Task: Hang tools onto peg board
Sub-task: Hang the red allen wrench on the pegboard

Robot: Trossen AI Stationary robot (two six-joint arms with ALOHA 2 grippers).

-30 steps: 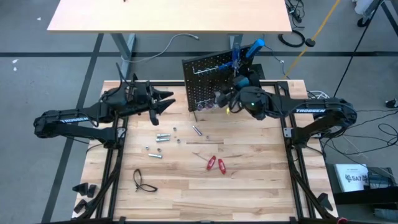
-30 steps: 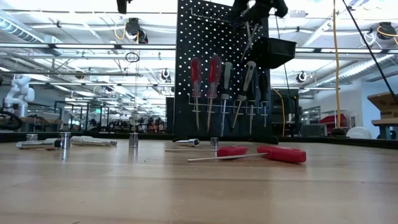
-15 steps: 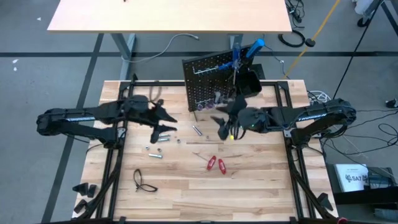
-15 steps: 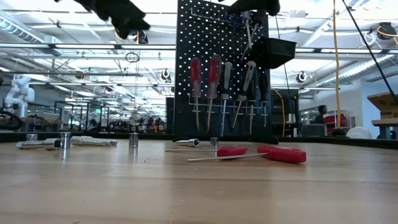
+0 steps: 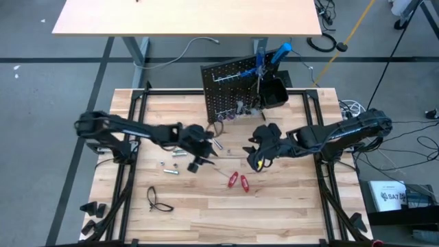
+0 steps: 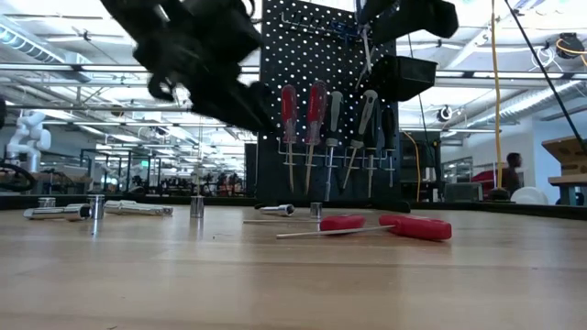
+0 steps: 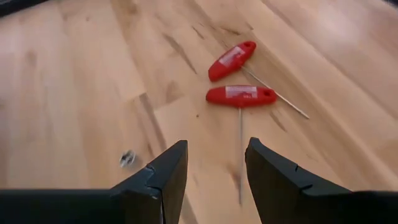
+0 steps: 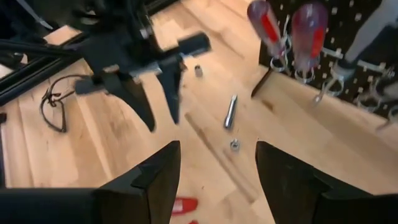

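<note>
Left gripper [image 5: 199, 159] over mid-table, near the front of the peg board [image 5: 230, 89]. Jaws parted, nothing between them; left wrist view shows a screwdriver's shaft on the wood below, through the gap. Just ahead of it lie two red-handled screwdrivers [image 7: 240, 95], side by side, on the tabletop [image 5: 288, 199].

Right gripper [image 5: 258, 152] also over mid-table, on the other side of the red pair, close to the left one. Jaws spread, empty, touching nothing.

Peg board upright at the table's far edge. Low view: row of screwdrivers [image 6: 316, 115] hangs on its rail, black bin [image 6: 402, 76] above them.

Small silver bits [image 5: 177, 151] scattered on the wood near the left gripper.
</note>
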